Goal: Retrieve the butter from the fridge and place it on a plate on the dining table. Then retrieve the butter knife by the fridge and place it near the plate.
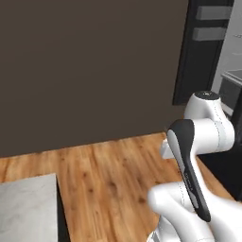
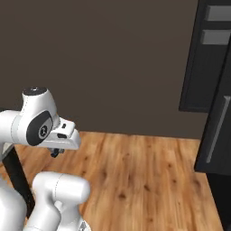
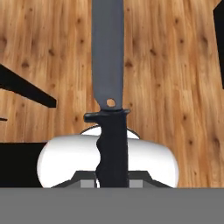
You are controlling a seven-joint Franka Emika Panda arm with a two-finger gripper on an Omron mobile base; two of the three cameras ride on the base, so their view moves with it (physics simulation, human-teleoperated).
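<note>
— Where's the butter knife (image 3: 109, 109) now?

— In the claw (image 3: 112, 183), closed tight on the black handle. The grey blade sticks straight out ahead of it, over the wooden floor (image 1: 113, 184).

— And the tabletop?

— A corner of the marble dining table (image 1: 26, 208) shows low on the arm's left. The black fridge (image 2: 216, 135) stands on the opposite side, against the dark wall (image 2: 103, 63).

Kitchen: black fridge (image 2: 215, 103), marble table (image 1: 26, 208).
</note>
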